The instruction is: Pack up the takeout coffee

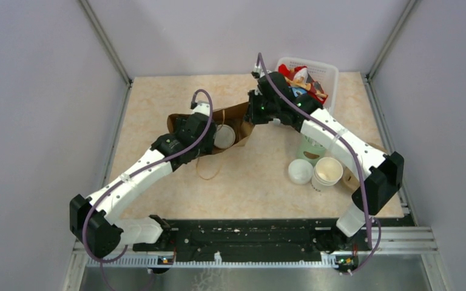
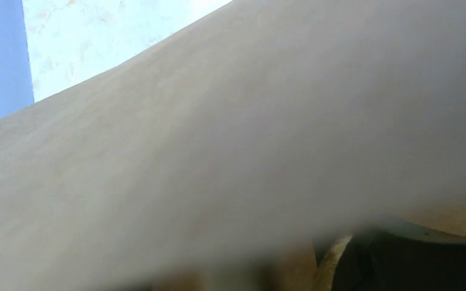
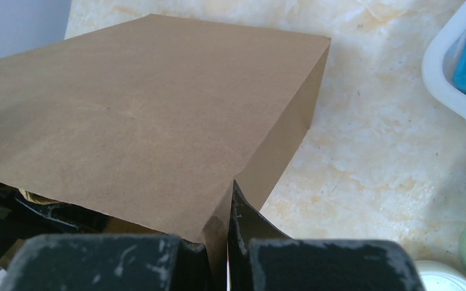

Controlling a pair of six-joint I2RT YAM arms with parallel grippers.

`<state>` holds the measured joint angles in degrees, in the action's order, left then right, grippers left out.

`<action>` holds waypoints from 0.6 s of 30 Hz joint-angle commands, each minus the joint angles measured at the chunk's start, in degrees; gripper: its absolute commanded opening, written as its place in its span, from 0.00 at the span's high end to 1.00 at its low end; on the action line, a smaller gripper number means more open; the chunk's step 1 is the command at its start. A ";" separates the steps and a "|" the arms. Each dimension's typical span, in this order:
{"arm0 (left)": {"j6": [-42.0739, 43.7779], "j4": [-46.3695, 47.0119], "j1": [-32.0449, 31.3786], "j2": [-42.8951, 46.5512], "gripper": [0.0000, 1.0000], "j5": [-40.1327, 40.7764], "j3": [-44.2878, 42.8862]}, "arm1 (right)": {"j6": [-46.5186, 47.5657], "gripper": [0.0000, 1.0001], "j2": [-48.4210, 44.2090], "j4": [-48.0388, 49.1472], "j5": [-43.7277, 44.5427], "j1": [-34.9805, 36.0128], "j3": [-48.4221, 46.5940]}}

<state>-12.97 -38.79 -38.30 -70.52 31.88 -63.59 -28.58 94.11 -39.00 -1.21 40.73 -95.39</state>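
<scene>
**Item:** white paper takeout cup (image 1: 224,136), round white end up toward the overhead camera.
**Location:** 10 o'clock of table centre, at the mouth of a brown paper bag (image 1: 238,115) standing upright on the beige marbled table (image 1: 261,194). Partly inside by the overhead view; depth not readable.

**Left gripper** (image 1: 213,137): at the cup's 9 o'clock, right against it, reaching into the bag mouth. Jaws set wide. Cannot tell whether they are closed round the cup or merely flanking it, as the wrist view is filled with blurred brown paper.

**Right gripper** (image 3: 227,242): at the bag's 2 o'clock corner. Clamped tight on the bag's edge, paper pinched between the fingers, lifting the mouth.

**Step in hand (judged):** insertion of the cup into the bag, roughly midway.

**Next move (judged):**
- Push the cup deeper toward the bag's closed bottom.
- Let go and draw back along the same line without dragging the cup out.
- Hold the pinch on the edge until then.

**Also present:**
- white plastic basket (image 1: 332,71) with colourful packets, 1 o'clock
- stack of nested lidless white cups (image 1: 327,171), 4 o'clock
- loose white round lid (image 1: 300,171), at the stack's 9 o'clock
</scene>
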 commanded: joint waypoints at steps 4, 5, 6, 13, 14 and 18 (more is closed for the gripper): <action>3.28 4.04 0.72 2.21 0.68 -3.03 0.45 | 3.54 1.00 2.53 -4.06 -10.86 -3.48 -4.61; 3.79 4.66 0.96 2.79 0.68 -4.44 1.47 | 4.43 1.00 2.30 -3.33 -11.38 -3.41 -4.33; 3.68 4.36 1.05 3.00 0.68 -4.55 1.64 | 5.09 1.00 2.06 -2.63 -11.65 -3.38 -3.91; 0.93 4.49 2.23 2.12 0.69 -3.17 1.18 | 9.03 1.00 -0.48 1.07 -10.84 -2.17 1.06; 0.18 4.09 2.37 1.48 0.69 -2.54 1.11 | 9.70 1.00 -0.88 1.48 -10.44 -1.71 1.57; -3.34 -0.86 3.14 -1.51 0.70 2.09 -0.84 | 10.69 1.00 -1.75 2.28 -8.55 -0.79 2.91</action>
<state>-12.67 -37.26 -36.18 -69.45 29.36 -62.37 -20.47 94.61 -36.99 -10.33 38.48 -94.21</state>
